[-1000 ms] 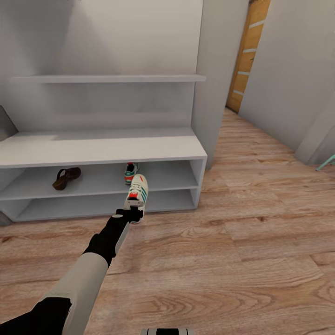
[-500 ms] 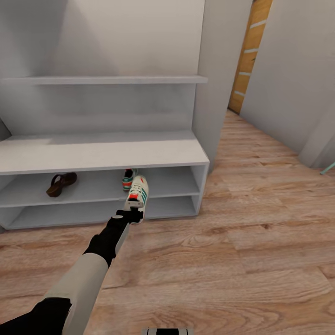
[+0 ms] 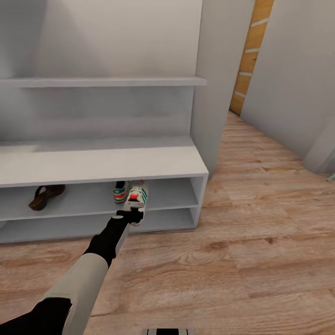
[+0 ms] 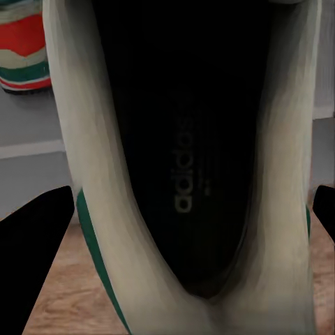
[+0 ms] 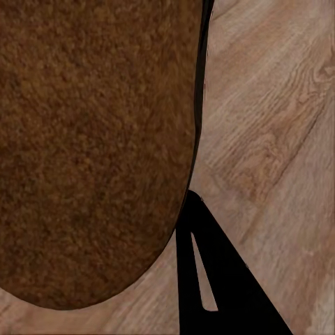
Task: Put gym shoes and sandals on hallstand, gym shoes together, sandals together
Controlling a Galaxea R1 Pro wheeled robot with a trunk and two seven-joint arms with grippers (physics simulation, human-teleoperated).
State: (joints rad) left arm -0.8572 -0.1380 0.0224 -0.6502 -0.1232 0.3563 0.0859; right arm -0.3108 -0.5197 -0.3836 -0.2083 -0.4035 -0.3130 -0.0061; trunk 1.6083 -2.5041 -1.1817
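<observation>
A gym shoe [image 3: 136,201] is gripped by the left gripper [image 3: 130,215] at the hallstand [image 3: 102,163] front. A sandal [image 5: 91,139] is seen close against the right gripper [image 5: 209,279]; whether it is clamped cannot be told.

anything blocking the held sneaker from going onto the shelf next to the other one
Nothing visible does. The held sneaker in the left gripper is at the shelf's open front, right of the shelved sneaker, with bare shelf beyond.

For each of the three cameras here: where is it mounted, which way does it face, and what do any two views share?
Head view: from the robot's head, forward and down at the hallstand; left arm and left gripper holding a gym shoe.
Left wrist view: along the gripper's fingers into that gym shoe's black lining.
Right wrist view: near the right gripper, facing a brown sandal footbed over the corridor floor.
Shared: held gym shoe, second gym shoe on the shelf.
</observation>
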